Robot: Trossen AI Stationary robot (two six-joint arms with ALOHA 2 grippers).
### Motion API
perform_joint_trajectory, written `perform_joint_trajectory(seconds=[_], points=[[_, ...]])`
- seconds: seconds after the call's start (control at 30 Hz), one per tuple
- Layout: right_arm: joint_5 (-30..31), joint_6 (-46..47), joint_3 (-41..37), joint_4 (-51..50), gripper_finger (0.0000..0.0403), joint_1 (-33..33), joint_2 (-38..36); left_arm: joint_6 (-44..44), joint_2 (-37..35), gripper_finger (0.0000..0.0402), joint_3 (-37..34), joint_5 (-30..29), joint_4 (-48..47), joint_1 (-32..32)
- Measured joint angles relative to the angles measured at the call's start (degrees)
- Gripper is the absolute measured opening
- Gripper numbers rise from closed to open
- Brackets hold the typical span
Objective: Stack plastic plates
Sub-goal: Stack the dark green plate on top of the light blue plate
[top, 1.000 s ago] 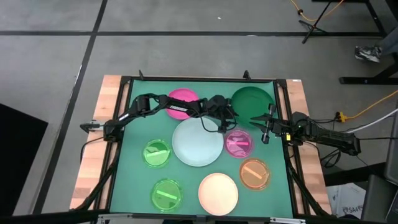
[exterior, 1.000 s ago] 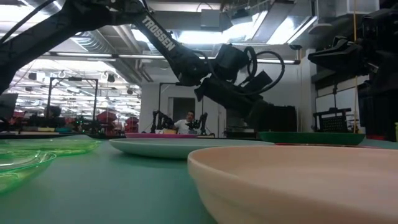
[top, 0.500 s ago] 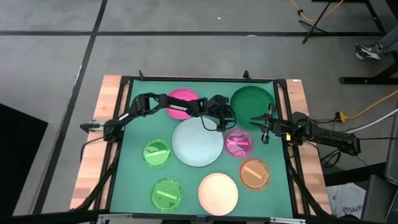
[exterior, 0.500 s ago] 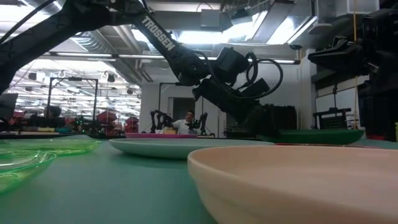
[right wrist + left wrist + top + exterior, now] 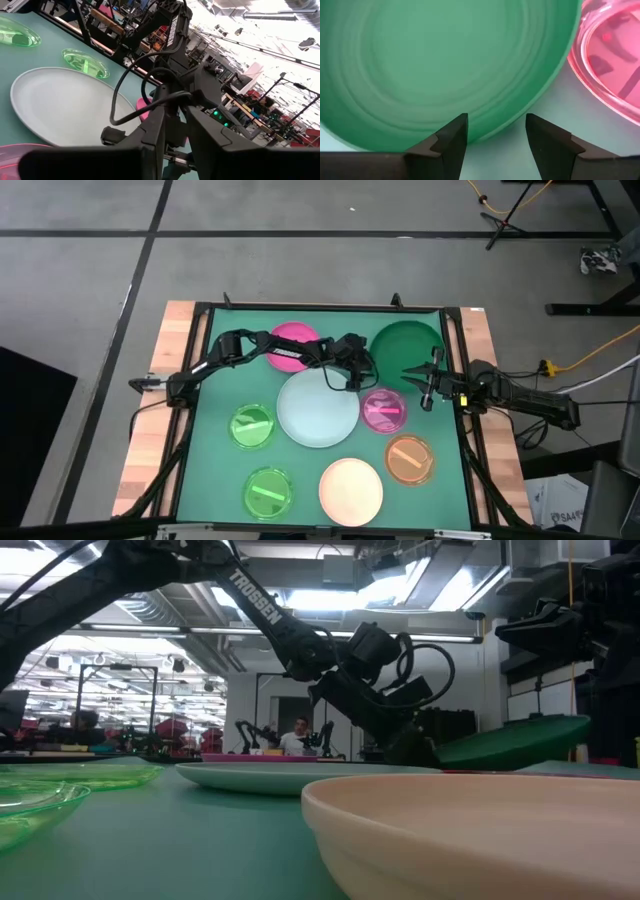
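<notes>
— High view first: we have our left pincer at the near edge of the large dark green round plastic plate, upper right of the frame. Is it grasping?

— Low view shows that plate's edge lifted and the plate tilted, right of centre. In the left wrist view our fingers straddle the rim with a gap showing, so we judge a light clamp on the rim at best, not a firm one.

— And our right pincer?

— It hangs released just right of the small magenta translucent plate, waiting.

— What could go wrong?

— Thin rim, shallow bite: the green plate may slip out and slap down on the green worktop, or swing into the magenta plate beside it. The large pale blue-white plate sits centre frame, close under our arm.
</notes>
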Motion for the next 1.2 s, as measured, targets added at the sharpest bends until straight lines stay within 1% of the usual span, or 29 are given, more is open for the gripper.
perform_joint_trajectory(seconds=[0.13, 0.3, 0.43, 0.6, 0.7, 0.83, 1.2], points=[[0.0, 0.0, 0.0, 0.0, 0.0076, 0.0, 0.0, 2.3, 0.0, 0.0187, 0.0, -0.2, 0.0, -0.3], [0.0, 0.0, 0.0, 0.0, 0.0076, 0.0, 0.0, 3.6, 0.0, 0.0156, 0.0, -0.1, -0.2, -0.8], [0.0, 0.0, 0.0, 0.0, 0.0076, 0.0, 0.0, 3.6, 0.0, 0.0137, 0.0, 0.2, -0.2, -0.8], [0.0, 0.0, 0.0, 0.0, 0.0076, 0.0, 0.0, 3.6, 0.0, 0.0124, 0.0, 0.2, -0.1, -0.7], [0.0, 0.0, 0.0, 0.0, 0.0076, 0.0, 0.0, 3.6, 0.0, 0.0117, 0.0, -0.1, 0.5, -0.7], [0.0, 0.0, 0.0, 0.0, 0.0076, 0.0, 0.0, 3.6, 0.0, 0.0099, 0.0, -2.1, 2.0, -0.5], [0.0, 0.0, 0.0, 0.0, 0.0076, 0.0, 0.0, 3.7, 0.0, 0.0066, -0.1, -2.4, 1.0, 0.9]])
